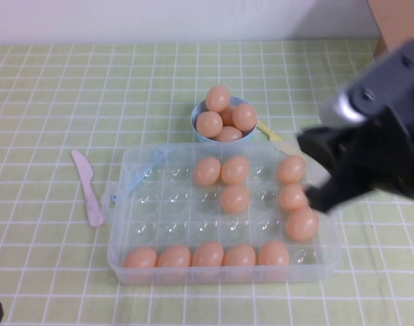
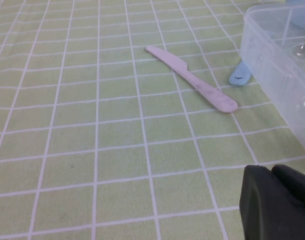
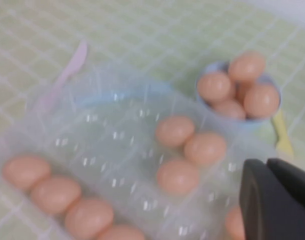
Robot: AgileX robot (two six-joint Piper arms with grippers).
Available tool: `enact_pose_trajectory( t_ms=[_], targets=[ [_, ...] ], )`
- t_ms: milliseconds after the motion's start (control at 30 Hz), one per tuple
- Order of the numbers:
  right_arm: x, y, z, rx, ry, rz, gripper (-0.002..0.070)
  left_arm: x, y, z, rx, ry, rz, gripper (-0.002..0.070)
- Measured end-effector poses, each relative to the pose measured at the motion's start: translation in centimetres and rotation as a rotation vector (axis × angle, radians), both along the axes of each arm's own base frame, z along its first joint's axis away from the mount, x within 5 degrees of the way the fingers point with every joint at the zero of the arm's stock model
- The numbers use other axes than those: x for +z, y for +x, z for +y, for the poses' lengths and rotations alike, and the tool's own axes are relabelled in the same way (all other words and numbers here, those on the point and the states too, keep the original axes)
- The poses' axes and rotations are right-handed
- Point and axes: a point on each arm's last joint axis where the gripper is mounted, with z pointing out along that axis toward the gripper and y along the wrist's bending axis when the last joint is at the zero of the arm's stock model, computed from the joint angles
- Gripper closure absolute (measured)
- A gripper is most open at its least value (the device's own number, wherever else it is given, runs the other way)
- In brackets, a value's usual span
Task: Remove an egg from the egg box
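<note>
The clear egg box [image 1: 119, 252] lies at the middle of the table and holds several peach-orange eggs, along its near row, its middle and its right column. My right gripper [image 1: 318, 199] hovers blurred over the box's right edge, next to an egg [image 1: 293, 197] of the right column. In the right wrist view its fingers [image 3: 257, 200] are together and empty above the box [image 3: 107, 130], beside an egg [image 3: 232, 224]. My left gripper [image 2: 273, 200] is shut and empty, low over the cloth off the box's left corner [image 2: 277, 65].
A light-blue bowl [image 1: 195, 126] heaped with eggs stands behind the box and also shows in the right wrist view [image 3: 206, 72]. A pink plastic knife [image 1: 89, 190] lies left of the box. A yellow utensil [image 1: 271, 132] lies beside the bowl. A green checked cloth covers the table.
</note>
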Motion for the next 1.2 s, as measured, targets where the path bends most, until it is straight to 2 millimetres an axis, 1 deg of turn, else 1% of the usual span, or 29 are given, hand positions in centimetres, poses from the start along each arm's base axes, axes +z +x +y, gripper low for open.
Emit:
enact_pose_trajectory(
  t_ms=[67, 133, 333, 533, 667, 833, 933, 1067, 1200],
  targets=[
    [-0.5, -1.6, -1.2, -0.009, -0.003, 0.043, 0.0692, 0.0, 0.0, 0.0, 0.000, 0.000, 0.000, 0.0679],
    [-1.3, -2.8, -2.2, -0.012, 0.012, 0.067, 0.0693, 0.0, 0.0, 0.0, 0.000, 0.000, 0.000, 0.0678],
    [-4.4, -5.6, -4.5, -0.013, 0.011, 0.081, 0.0693, 0.0, 0.0, 0.0, 0.000, 0.000, 0.000, 0.0678],
    [-5.8, -8.6, -6.9, -0.010, 0.050, 0.034, 0.0693, 0.0, 0.0, 0.0, 0.000, 0.000, 0.000, 0.0678],
    [-6.5, -9.9, -8.3, -0.021, 0.085, -0.006, 0.0692, 0.0, 0.0, 0.0, 0.000, 0.000, 0.000, 0.0678],
    [-7.2, -10.4, -10.9, -0.180, 0.145, -0.101, 0.0692, 0.0, 0.0, 0.0, 0.000, 0.000, 0.000, 0.0678],
    [-8.2, -11.1, -13.0, -0.341, 0.160, -0.166, 0.0693, 0.0, 0.0, 0.0, 0.000, 0.000, 0.000, 0.0678],
    [-9.8, -12.5, -14.8, -0.499, 0.162, -0.248, 0.0693, 0.0, 0.0, 0.0, 0.000, 0.000, 0.000, 0.0678],
    [-12.0, -13.7, -15.9, -0.642, 0.173, -0.311, 0.0694, 0.0, 0.0, 0.0, 0.000, 0.000, 0.000, 0.0679]
  ],
)
